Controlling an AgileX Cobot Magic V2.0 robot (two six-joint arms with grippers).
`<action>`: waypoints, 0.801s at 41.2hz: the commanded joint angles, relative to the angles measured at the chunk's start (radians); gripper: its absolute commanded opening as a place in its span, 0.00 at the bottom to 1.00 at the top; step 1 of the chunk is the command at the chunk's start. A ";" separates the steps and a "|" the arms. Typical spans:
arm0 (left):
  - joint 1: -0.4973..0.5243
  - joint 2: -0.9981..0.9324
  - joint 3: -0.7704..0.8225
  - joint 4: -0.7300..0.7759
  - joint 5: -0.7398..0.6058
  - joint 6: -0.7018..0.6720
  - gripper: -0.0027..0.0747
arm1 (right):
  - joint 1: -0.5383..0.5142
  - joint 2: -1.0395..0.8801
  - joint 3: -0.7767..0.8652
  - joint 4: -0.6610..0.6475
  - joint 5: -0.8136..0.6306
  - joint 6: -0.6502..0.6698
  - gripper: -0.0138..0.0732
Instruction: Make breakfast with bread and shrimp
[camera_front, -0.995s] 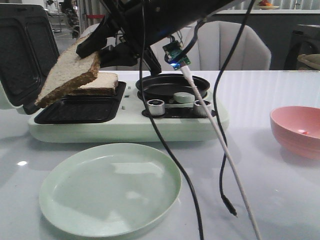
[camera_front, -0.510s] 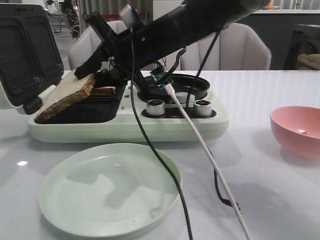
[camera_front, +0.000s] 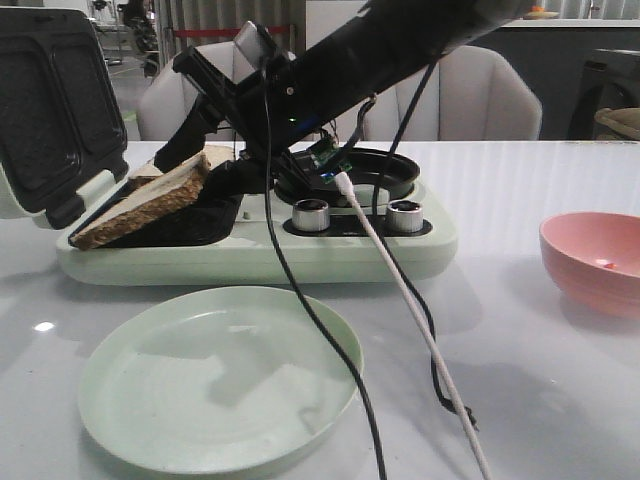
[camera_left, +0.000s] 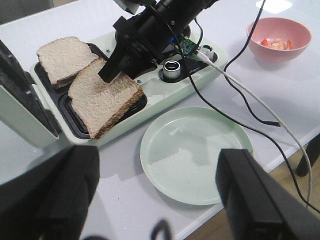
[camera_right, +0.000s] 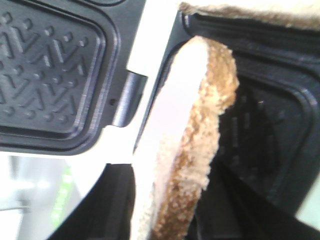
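Note:
My right gripper (camera_front: 195, 160) (camera_left: 111, 75) (camera_right: 175, 210) is letting go of one slice of bread (camera_front: 140, 205) (camera_left: 102, 97) (camera_right: 185, 150). That slice tilts over the near well of the pale green sandwich maker (camera_front: 250, 255), its low edge at the maker's front left corner. A second slice of bread (camera_left: 62, 57) (camera_front: 215, 157) lies flat in the far well. Small pinkish shrimp (camera_left: 277, 44) lie in the pink bowl (camera_left: 260, 32) (camera_front: 580, 270) at the right. High above the table's near edge, my left gripper (camera_left: 157, 195) is open and holds nothing.
The maker's black-lined lid (camera_front: 50, 100) stands open at the left. A round black pan (camera_front: 345, 170) and two metal knobs (camera_front: 313, 214) sit on its right half. A pale green plate (camera_front: 220, 375) (camera_left: 195, 150) lies in front. Cables (camera_front: 400, 300) hang from the right arm onto the table.
The right arm has come down with the bread slice, from held high and steeply tilted to low over the near well, its low edge now on the maker.

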 joint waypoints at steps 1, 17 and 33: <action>-0.001 0.005 -0.026 0.000 -0.086 -0.004 0.73 | -0.012 -0.095 -0.056 -0.071 0.003 0.045 0.67; -0.001 0.005 -0.026 0.017 -0.086 -0.004 0.73 | -0.023 -0.303 -0.088 -0.515 0.020 0.151 0.68; -0.001 0.005 -0.026 0.034 -0.088 -0.004 0.73 | -0.023 -0.672 0.091 -0.964 0.060 0.265 0.68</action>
